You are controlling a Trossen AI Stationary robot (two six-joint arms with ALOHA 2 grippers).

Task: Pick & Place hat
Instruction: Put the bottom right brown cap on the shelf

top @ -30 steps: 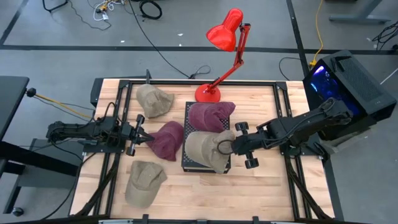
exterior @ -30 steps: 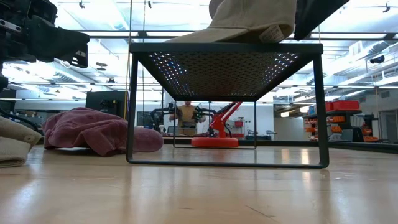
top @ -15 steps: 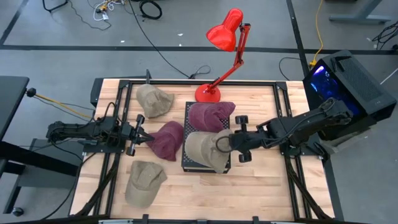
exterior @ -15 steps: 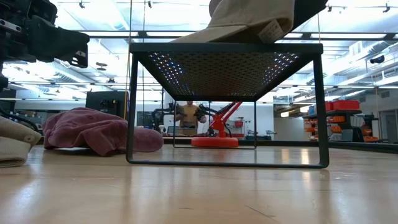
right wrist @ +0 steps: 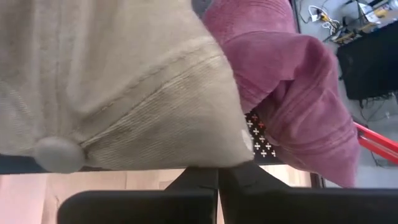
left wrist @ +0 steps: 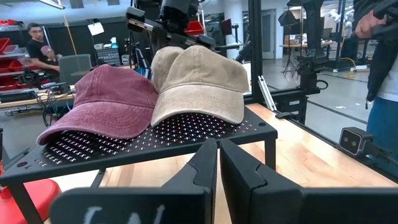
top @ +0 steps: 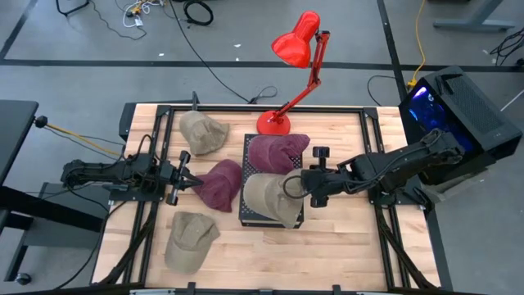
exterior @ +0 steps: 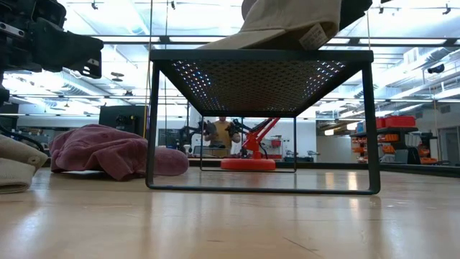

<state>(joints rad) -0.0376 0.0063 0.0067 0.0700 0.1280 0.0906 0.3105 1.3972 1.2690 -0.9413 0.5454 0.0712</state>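
A black perforated stand (top: 246, 215) sits mid-table. A maroon hat (top: 278, 153) lies on its far half and a beige hat (top: 268, 199) on its near half. My right gripper (top: 299, 187) reaches in from the table's right, slanting down, shut against the beige hat's crown. The right wrist view shows the hat's top button (right wrist: 59, 154) just beyond the fingers. My left gripper (top: 194, 182) waits level at the left with its fingers shut (left wrist: 219, 155). It points at the stand, beside a second maroon hat (top: 221, 184) on the table. My right gripper holds nothing between its two shut fingers; they are against the beige hat's crown, on the side of the crown facing the table's right. The fingers come from the right, slanting down. The hat's left part rests on the stand (exterior: 215, 44); the side at my fingers is raised a little.
Two more beige hats lie on the table, one far left (top: 202, 131) and one near left (top: 190, 238). A red desk lamp stands with its base (top: 273, 123) behind the stand and its head (top: 296, 45) high above. A person (exterior: 219, 131) shows in the room beyond.
My right gripper has turned at the wrist, its body swinging toward the table's far edge, and has stayed shut against the beige hat. The hat's side at my fingers has shifted only slightly on the stand.
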